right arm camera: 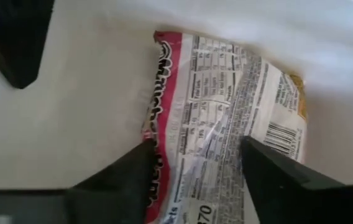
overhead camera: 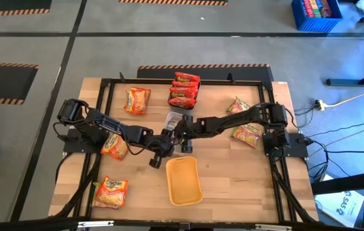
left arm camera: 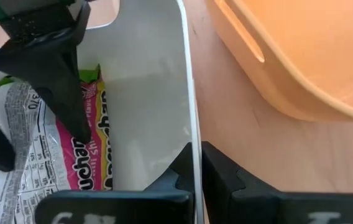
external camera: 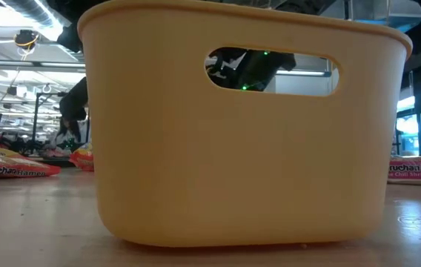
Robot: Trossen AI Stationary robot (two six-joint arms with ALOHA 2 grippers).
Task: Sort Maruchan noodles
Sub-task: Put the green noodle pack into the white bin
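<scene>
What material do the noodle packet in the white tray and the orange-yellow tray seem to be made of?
Noodle packet: likely thin glossy plastic film; it is crinkled and printed.
White tray: probably smooth moulded plastic, with a thin even wall.
Orange-yellow tray: probably matte moulded plastic, with rounded corners and a cut handle slot.

Crinkly glossy plastic packet [right arm camera: 226, 149]; smooth matt (plastic) white tray [left arm camera: 151, 93]; wood table [overhead camera: 233, 186].

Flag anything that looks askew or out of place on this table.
The green-and-red crinkly ramen packet lies face down, label side up, tilted in the white plastic tray. The right gripper straddles it with fingers apart. The left gripper is shut on the tray's rim. Nothing spilled.
</scene>
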